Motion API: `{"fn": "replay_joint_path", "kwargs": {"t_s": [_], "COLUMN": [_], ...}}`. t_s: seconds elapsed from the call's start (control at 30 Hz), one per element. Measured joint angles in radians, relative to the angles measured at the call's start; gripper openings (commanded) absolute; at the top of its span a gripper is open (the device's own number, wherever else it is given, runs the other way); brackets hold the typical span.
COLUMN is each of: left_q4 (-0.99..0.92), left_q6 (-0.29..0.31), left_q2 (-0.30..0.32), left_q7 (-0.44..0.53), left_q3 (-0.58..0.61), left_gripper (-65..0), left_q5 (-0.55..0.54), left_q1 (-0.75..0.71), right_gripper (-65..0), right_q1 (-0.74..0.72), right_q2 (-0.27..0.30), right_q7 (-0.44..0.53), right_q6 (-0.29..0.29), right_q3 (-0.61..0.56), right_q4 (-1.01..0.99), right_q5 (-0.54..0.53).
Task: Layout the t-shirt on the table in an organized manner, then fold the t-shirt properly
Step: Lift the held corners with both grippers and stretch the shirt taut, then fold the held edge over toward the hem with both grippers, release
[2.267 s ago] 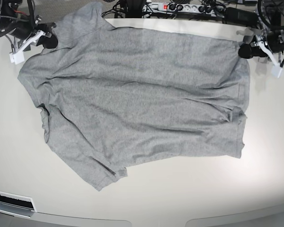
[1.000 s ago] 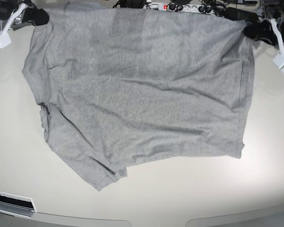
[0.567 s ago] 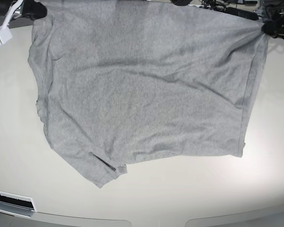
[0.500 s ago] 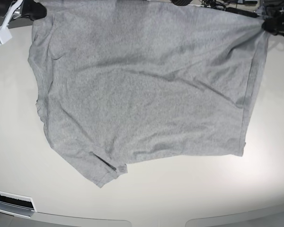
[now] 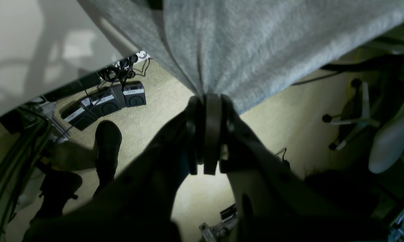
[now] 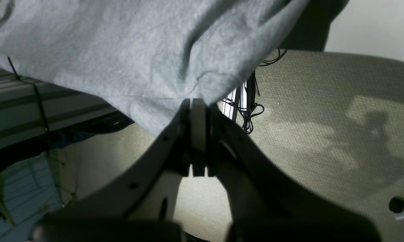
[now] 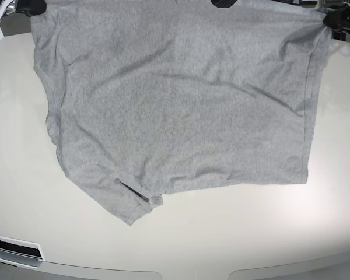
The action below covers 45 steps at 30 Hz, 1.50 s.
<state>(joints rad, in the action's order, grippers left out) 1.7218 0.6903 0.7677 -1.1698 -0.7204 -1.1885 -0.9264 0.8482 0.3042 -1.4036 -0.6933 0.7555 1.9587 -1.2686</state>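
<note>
The heather-grey t-shirt (image 7: 175,99) shows its plain side and spreads wide over the off-white table (image 7: 221,239). Its far edge is raised and pulled taut between my two grippers. One sleeve (image 7: 131,204) sticks out at the near left. My left gripper (image 7: 333,20) is at the far right corner and is shut on a bunch of shirt fabric (image 5: 222,43); in its wrist view the gripper (image 5: 207,101) sits beyond the table edge, over the floor. My right gripper (image 7: 30,7) is at the far left corner, and in its wrist view it (image 6: 197,104) is shut on the shirt's edge (image 6: 121,50). No lettering shows.
Beyond the table's far edge lie carpet floor, power boxes with cables (image 5: 104,102), a dark shoe (image 5: 107,141) and an office chair (image 5: 390,141). More cables (image 6: 247,111) hang in the right wrist view. A white box (image 7: 14,251) sits at the near left corner.
Both grippers have moved toward the far edge and outward, lifting and stretching the shirt's far edge. The shirt has slid a little, with its right side hanging straighter.
</note>
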Motion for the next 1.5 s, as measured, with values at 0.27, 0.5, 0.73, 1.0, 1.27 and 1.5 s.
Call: {"fn": "replay_joint_path", "kwargs": {"t_s": [0.27, 0.5, 0.73, 1.0, 1.27, 1.5], "left_q4": [0.0, 0.0, -0.001, -0.005, -0.006, -0.017], "left_q6": [0.0, 0.0, 0.0, 0.003, 0.003, 0.003], "left_q2": [-0.01, -0.064, -0.071, -0.075, -0.077, -0.078], "left_q7": [0.016, 0.019, 0.13, 0.213, 0.212, 0.293], "left_q3": [0.0, 0.0, 0.0, 0.0, 0.002, 0.108], "left_gripper": [-65.0, -65.0, -65.0, -65.0, -65.0, -65.0], "left_q5": [-0.094, -0.066, 0.046, 0.15, 0.158, 0.27], "left_q1": [0.073, 0.172, 0.206, 0.258, 0.332, 0.362], "right_gripper": [-65.0, -65.0, -65.0, -65.0, -65.0, -65.0], "right_q1": [-0.014, -0.078, -0.172, -0.251, -0.357, -0.397], "right_q2": [0.0, -0.003, -0.003, -0.008, -0.008, -0.008], "right_q7": [0.0, -0.003, 0.034, 0.174, 0.174, 0.2], "right_q6": [0.0, 0.0, 0.0, 0.0, 0.0, 0.0], "right_q3": [0.0, 0.0, 0.0, -0.055, -0.145, -0.144], "right_q4": [0.0, 0.0, 0.0, -0.025, -0.097, -0.097], "right_q5": [0.001, 0.003, 0.021, 0.2, 0.319, 0.319]}}
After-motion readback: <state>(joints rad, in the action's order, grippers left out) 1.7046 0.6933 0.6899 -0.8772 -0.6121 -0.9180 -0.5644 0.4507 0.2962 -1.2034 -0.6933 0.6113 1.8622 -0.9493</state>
